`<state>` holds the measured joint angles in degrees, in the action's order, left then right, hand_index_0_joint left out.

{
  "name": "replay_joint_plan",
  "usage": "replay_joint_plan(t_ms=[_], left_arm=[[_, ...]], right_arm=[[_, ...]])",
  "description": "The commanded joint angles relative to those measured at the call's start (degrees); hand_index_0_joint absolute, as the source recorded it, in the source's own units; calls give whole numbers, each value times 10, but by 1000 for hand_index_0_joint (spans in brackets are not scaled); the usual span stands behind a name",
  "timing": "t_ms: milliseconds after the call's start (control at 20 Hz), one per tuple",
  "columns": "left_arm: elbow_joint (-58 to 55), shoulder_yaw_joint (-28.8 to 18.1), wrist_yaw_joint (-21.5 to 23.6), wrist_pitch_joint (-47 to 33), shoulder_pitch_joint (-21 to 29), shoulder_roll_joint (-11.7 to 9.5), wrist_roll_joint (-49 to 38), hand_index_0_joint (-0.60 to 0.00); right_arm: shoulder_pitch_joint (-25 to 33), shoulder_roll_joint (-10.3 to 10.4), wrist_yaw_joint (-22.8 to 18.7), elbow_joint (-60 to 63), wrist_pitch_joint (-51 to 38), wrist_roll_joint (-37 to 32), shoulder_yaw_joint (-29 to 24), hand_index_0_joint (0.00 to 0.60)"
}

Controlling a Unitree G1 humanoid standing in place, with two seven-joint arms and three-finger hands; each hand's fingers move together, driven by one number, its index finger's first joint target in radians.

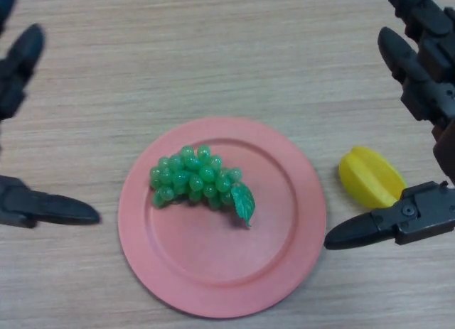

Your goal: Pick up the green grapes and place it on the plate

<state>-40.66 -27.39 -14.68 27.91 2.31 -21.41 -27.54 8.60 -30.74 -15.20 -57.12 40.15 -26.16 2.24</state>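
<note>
Green grapes (195, 180) lie on the pink plate (284, 261), a little left of its middle and inside the raised rim, so the placing step looks done. In the head view, the only one given, the bunch rests on its side, a tight cluster of small glossy beads with one flat serrated leaf (244, 202) at its lower right end. The even shine and uniform colour suggest plastic fruit, though I cannot be sure from this angle.

The plate is round and matte, with a shallow well and a broad lip that would keep the bunch from rolling off. It sits on a pale wood-grain surface (213, 52).

Just right of the plate, apart from its rim, lies a yellow starfruit (370, 176), ridged lengthwise and smooth-skinned, probably also a toy.

The left hand (28, 207) shows at the left edge, its fingers straight and spread, holding nothing and well clear of the plate. The right hand (419, 87) shows at the right edge, likewise released, with its thumb (370, 228) pointing toward the plate rim and passing just below the starfruit. Neither hand touches the grapes, which fits a bunch already let go.
</note>
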Motion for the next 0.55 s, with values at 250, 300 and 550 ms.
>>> replay_joint_plan(t_ms=[250,300,550], left_arm=[[-24,-52,4,-115,9,-32,-16,0],[-25,-54,3,-114,8,-32,-21,0],[-20,-44,2,-152,0,-20,8,0]], right_arm=[[47,27,7,-29,-26,37,-27,0],[48,34,12,-29,-24,40,-29,0],[52,49,15,-29,-26,60,-15,0]])
